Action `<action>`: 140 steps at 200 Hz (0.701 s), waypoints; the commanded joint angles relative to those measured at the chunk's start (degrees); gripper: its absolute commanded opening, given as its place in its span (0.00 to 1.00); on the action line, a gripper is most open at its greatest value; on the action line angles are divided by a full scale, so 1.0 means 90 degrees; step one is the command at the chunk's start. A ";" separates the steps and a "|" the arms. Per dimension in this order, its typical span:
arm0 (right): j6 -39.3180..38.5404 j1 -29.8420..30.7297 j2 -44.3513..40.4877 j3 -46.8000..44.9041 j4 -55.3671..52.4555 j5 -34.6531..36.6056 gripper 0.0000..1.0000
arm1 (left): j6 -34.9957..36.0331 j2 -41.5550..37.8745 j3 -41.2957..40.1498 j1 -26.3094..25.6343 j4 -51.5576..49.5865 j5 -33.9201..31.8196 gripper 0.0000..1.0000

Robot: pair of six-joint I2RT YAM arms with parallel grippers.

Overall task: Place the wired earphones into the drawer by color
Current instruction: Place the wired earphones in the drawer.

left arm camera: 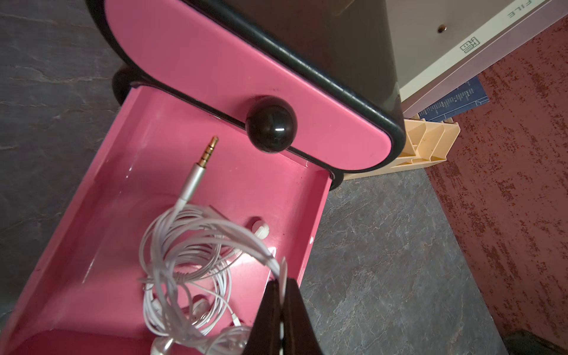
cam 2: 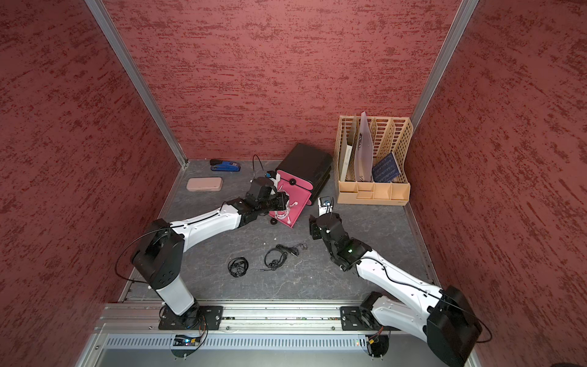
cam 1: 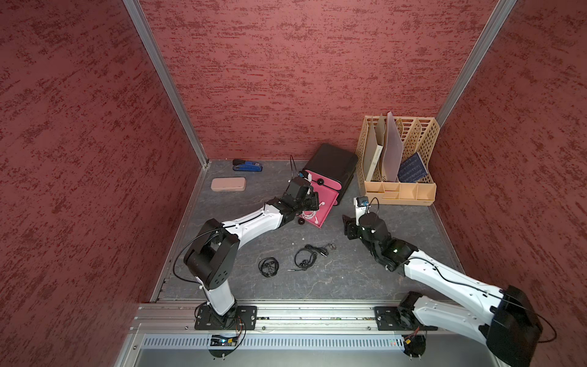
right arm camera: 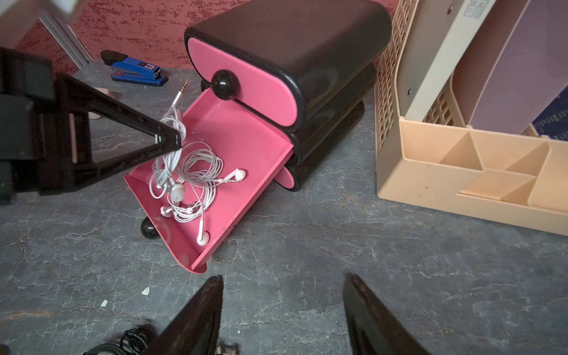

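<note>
My left gripper (left arm camera: 282, 280) is shut on a loop of a white wired earphones bundle (left arm camera: 190, 242), which hangs over the open pink drawer (left arm camera: 101, 215), jack plug pointing up. In the right wrist view that gripper (right arm camera: 172, 140) holds the bundle (right arm camera: 176, 121) above the drawer (right arm camera: 246, 144), where more white earphones (right arm camera: 199, 172) lie coiled. Two black earphones bundles (cam 1: 268, 266) (cam 1: 309, 255) lie on the table in both top views. My right gripper (right arm camera: 282, 276) is open with nothing between its fingers, hovering over the table just right of the drawer's front corner.
The black drawer unit (cam 1: 333, 162) has its top pink drawer shut, with a black knob (left arm camera: 271, 123). A beige file organizer (cam 1: 400, 190) stands right of it. A blue stapler (cam 1: 247, 165) and a pink case (cam 1: 228, 184) lie at the back left.
</note>
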 commanded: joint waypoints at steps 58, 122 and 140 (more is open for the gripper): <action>0.0050 -0.0027 -0.0075 -0.0090 0.0096 0.0213 0.66 | -0.0314 0.0778 0.0517 -0.0101 0.0946 0.0164 0.00; 0.0049 -0.0036 -0.0082 -0.0089 0.0096 0.0233 0.66 | -0.0325 0.1064 0.0650 -0.0100 0.1090 0.0123 0.00; 0.0049 -0.0035 -0.0092 -0.0086 0.0093 0.0233 0.66 | -0.0318 0.1105 0.0659 -0.0075 0.1086 0.0145 0.10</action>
